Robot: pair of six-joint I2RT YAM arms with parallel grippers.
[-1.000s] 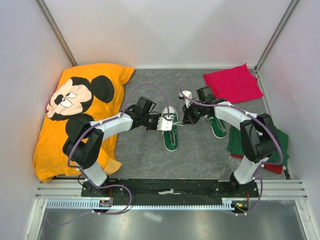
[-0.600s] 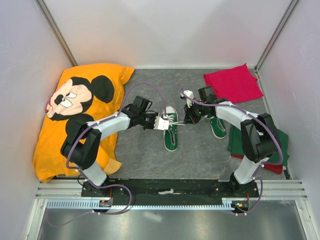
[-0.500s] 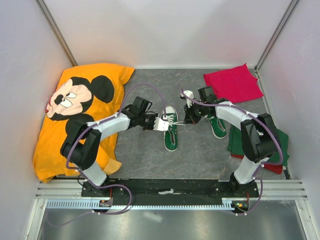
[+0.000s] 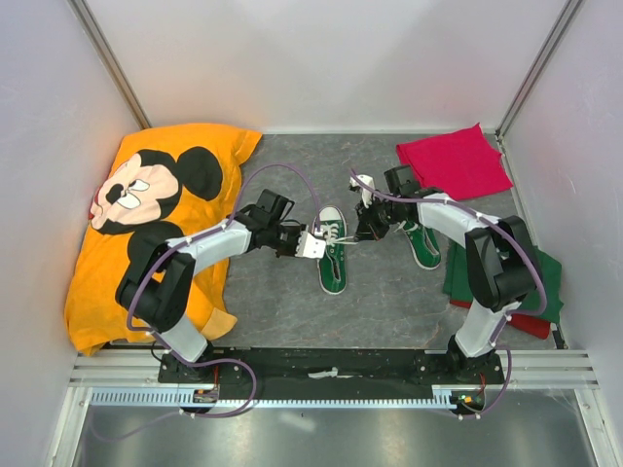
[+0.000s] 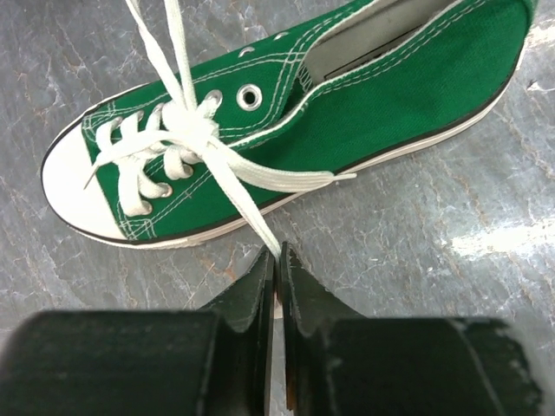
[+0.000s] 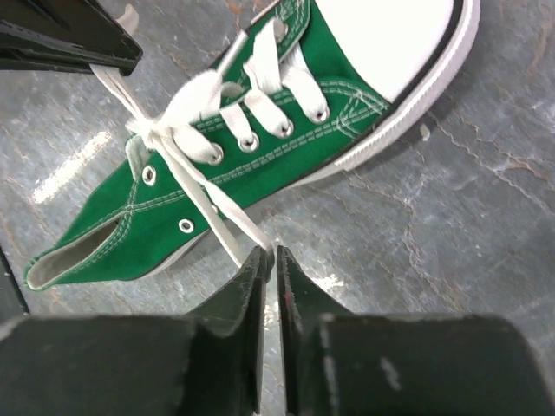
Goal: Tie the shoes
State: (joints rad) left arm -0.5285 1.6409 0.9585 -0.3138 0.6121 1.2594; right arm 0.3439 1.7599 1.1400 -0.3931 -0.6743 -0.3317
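Tension is what the step in hand needs, as I judge it. The shoe (image 4: 332,255) lies on the table (image 4: 282,292) between the two arms, toe toward the far wall. Its lace (image 5: 234,178) is tied into a bow over the eyelets. The left gripper (image 5: 277,260) has its jaws closed on one loop of the bow. The right gripper (image 6: 269,260) pinches the other loop the same way.

To cinch the knot well, both loops should be drawn apart evenly and low over the table, so the light shoe neither twists nor lifts. Each grip holds a loop — a jerk could slip it free.

Only the top view shows the second shoe (image 4: 424,245), partly under the right arm, near a green cloth (image 4: 550,277), with a red cloth (image 4: 453,161) beyond it and a pillow (image 4: 146,214) at the left. It cannot show how the jaws stand. The wrist views can, and they also show the knot. The right wrist view alone catches the left gripper's fingers (image 6: 69,43) across the shoe, with a strand running toward them.
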